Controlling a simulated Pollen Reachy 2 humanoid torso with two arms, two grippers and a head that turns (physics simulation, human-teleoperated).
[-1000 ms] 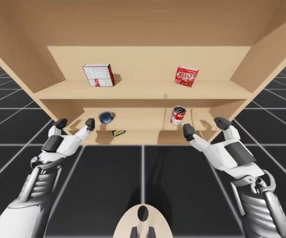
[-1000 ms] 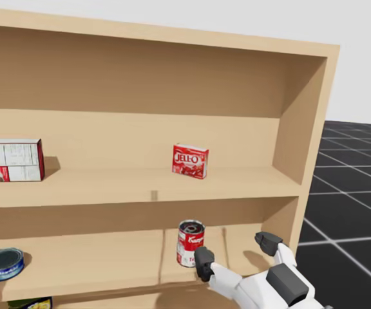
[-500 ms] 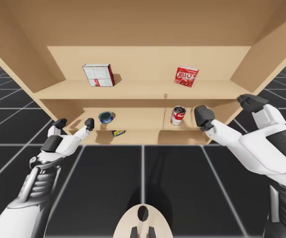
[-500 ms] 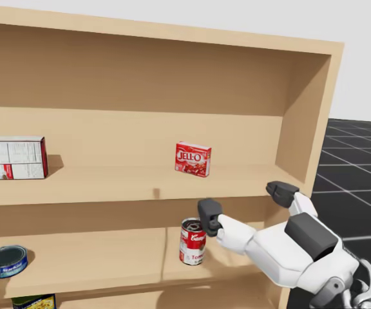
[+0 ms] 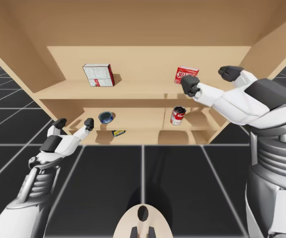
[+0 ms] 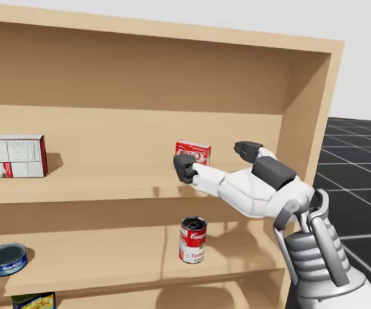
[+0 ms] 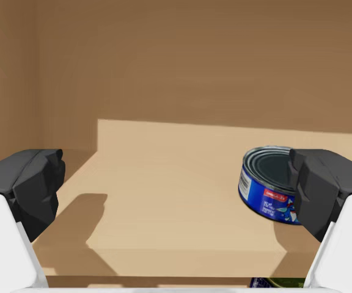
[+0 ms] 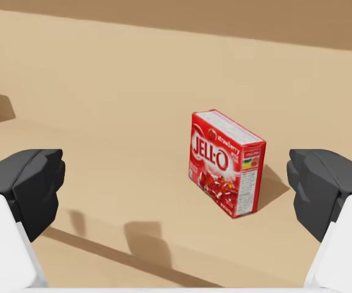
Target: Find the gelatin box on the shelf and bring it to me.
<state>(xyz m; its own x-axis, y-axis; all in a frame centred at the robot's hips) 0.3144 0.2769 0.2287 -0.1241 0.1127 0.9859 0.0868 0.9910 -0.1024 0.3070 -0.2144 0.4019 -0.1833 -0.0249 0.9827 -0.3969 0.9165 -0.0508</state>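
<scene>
Wooden shelf (image 5: 133,90) holds red gelatin box (image 8: 227,162) ahead of right gripper (image 8: 176,183), fingers apart; left gripper (image 7: 176,183) likewise spread.

Large white block lettering is running across the front of the small red cardboard box (image 8: 228,163), with a smaller line of wording above it. A tiny yellow-and-blue panel is sitting on its side face, too small to read. The white-and-red rectangular box (image 6: 15,156) is showing a panel of fine print, unreadable. White script is curling over the red band of the red-and-white cylindrical can (image 6: 192,239). The flat blue round tin (image 7: 267,189) is carrying small white wording on its wall, illegible.
</scene>
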